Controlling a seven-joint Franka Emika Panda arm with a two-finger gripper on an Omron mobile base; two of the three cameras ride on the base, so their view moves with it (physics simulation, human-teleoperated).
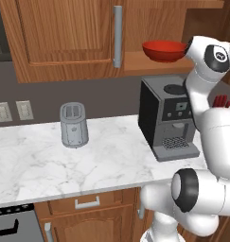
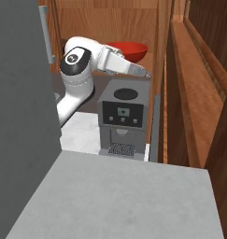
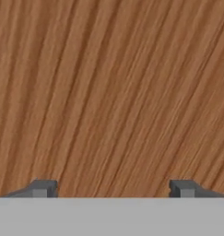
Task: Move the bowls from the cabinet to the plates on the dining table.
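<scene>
Hand view: gripper (image 3: 113, 189) fingers spread wide, nothing held; base views: glossy red bowl (image 1: 163, 50), shallow, on cabinet (image 1: 64, 38) shelf.

White rounded arm (image 1: 216, 137); dark joint caps; small dark claw (image 3: 112, 189) tips

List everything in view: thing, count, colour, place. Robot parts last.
bowl: one, glossy red, on the open cabinet shelf above the coffee machine
cabinet: one, brown wood, on the wall, left door shut with a grey bar handle
coffee machine: one, black and grey, on the counter under the bowl
toaster: one, grey, on the counter left of the coffee machine
counter: one, white grey-veined marble, with wooden drawers below
wall outlets: two, pale, on the wall behind the counter
arm: one, white with dark joints, reaching up beside the bowl
gripper: one, dark tips, open, facing wood grain
</scene>
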